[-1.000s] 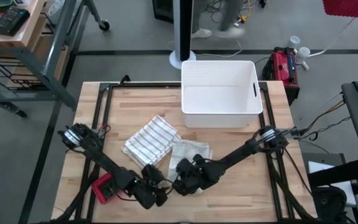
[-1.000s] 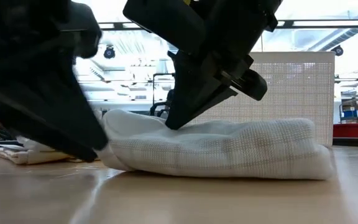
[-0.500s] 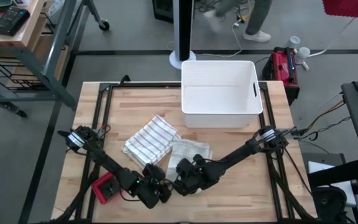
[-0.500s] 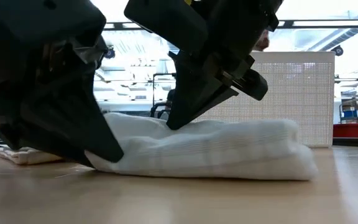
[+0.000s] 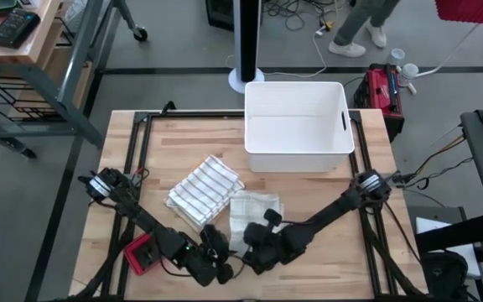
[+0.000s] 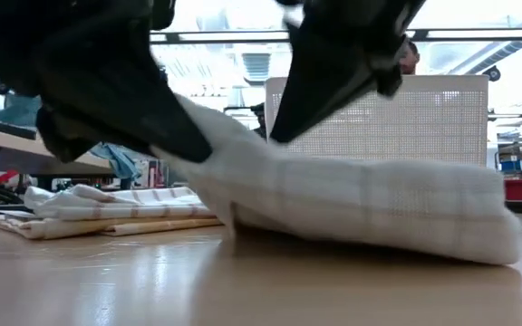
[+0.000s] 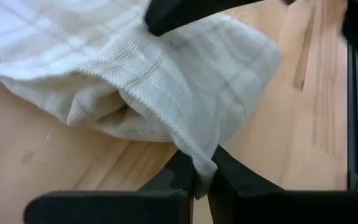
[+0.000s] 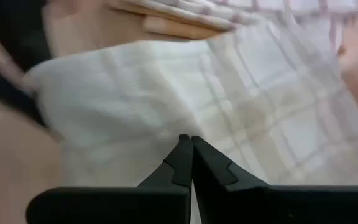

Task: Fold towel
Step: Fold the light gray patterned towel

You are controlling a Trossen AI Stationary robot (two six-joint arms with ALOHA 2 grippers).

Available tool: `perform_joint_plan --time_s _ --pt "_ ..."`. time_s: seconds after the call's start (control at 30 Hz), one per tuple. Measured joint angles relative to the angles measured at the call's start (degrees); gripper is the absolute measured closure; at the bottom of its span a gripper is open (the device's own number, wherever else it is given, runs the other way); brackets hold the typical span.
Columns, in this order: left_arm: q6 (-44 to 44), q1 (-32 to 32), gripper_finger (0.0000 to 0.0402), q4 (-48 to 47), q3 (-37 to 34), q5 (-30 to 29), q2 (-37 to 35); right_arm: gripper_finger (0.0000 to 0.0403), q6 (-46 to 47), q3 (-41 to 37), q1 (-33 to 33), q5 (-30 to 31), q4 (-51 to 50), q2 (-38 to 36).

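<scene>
A cream checked towel (image 5: 257, 210) lies bunched near the table's near edge, and most of it rests on the wood (image 6: 361, 204). My left gripper (image 5: 223, 256) is at its near left end, shut on a corner. My right gripper (image 5: 250, 247) is shut, its tips on the towel's top (image 6: 279, 136). A second, striped towel (image 5: 204, 191) lies folded flat on the table to the far left of the checked one. My left gripper pinches a corner of the checked towel (image 7: 199, 163) between its two fingers, along a hemmed edge. That end is raised off the table and slopes down to the rest (image 6: 243, 172), which lies on the wood. My right gripper's shut fingertips (image 8: 187, 149) meet the towel's upper surface from above, slanting in from the right. Whether a layer lies between them, I cannot tell.
A white bin (image 5: 296, 126) stands at the far edge, right of centre. A red object (image 5: 139, 252) sits by my left arm near the front left. A black frame (image 5: 141, 117) runs around the table top. A person's legs (image 5: 367, 17) show beyond the table.
My left gripper has shut on the checked towel's corner and risen with it. That end now stands lifted off the table, while the rest stays on the wood and has come somewhat toward the near edge. My right gripper has stayed shut on the towel's top.
</scene>
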Motion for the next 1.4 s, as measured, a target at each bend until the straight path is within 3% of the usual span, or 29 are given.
perform_joint_plan --time_s 0.43,0.63,0.73,1.17,1.3,1.4 --pt "-3.23 2.13 0.0397 0.09 2.10 0.07 -0.38 0.0403 -18.38 -0.02 10.08 1.31 -2.49 -6.71" --pt "-3.56 4.16 0.0397 4.10 2.35 0.04 -0.85 0.0393 -18.33 -0.02 12.52 2.03 -2.53 -5.72" --pt "-3.59 5.03 0.0397 5.61 2.35 0.81 -0.85 0.0362 -17.75 -0.04 12.61 1.04 -2.61 -5.47" --pt "-3.58 5.37 0.0397 8.59 2.35 3.19 -0.85 0.0162 -16.56 -0.07 10.37 2.80 -7.22 -1.58" --pt "-3.58 5.48 0.0397 9.80 2.35 3.19 -0.85 0.0132 -16.44 -0.04 8.83 2.76 -7.02 0.21" --pt "-3.50 5.57 0.0397 9.90 2.35 3.33 -0.83 0.0140 -13.16 -0.04 7.77 2.53 -7.59 1.25"
